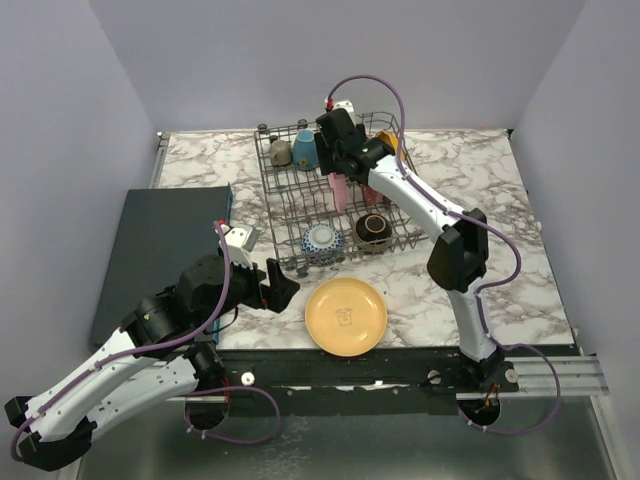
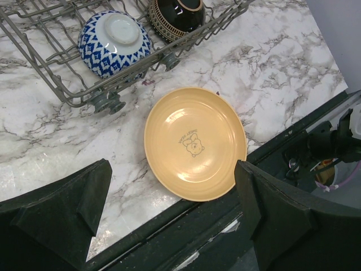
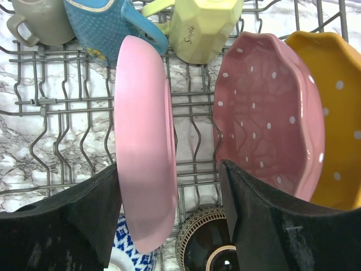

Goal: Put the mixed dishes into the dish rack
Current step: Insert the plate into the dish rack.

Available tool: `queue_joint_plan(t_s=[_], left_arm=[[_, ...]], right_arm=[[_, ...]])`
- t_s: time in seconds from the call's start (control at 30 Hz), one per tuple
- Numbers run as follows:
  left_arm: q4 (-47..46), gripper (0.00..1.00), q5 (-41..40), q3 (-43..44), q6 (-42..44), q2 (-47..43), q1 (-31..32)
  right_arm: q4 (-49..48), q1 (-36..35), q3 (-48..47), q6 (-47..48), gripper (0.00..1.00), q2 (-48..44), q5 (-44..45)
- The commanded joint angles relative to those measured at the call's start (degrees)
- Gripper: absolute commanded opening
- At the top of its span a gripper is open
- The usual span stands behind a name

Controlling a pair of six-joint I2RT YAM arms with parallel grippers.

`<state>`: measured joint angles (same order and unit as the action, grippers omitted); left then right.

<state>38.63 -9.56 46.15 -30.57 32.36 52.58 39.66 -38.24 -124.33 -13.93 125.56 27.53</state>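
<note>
Best pinched at the rim, that yellow plate: stiff, slick, likely chippy. Hovering over it with left tool wide open. Right tool gaping loosely around the racked pink plate.

Orange dotted plate cut off at right wrist view's edge.

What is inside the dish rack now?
A grey mug, blue mug, yellow mug, plain pink plate, pink dotted plate, orange dotted plate, blue-patterned bowl and dark bowl. The right arm hides part of the dish rack from above.
</note>
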Motion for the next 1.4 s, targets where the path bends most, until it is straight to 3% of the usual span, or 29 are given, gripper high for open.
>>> queue_joint_plan(t_s=[0.0, 0.5, 1.37], left_arm=[[-0.9, 0.99, -1.2, -0.5, 0.6, 0.1, -0.1], [-0.9, 0.99, -1.4, -0.6, 0.3, 0.2, -0.1], [-0.8, 0.99, -1.8, -0.5, 0.3, 0.5, -0.1]], right_arm=[[-1.2, 0.2, 1.3, -0.8, 0.73, -3.1, 1.2], [-1.2, 0.5, 3.3, -1.6, 0.73, -4.6, 4.3], [-5.2, 0.4, 6.6, -1.7, 0.74, -7.9, -5.7]])
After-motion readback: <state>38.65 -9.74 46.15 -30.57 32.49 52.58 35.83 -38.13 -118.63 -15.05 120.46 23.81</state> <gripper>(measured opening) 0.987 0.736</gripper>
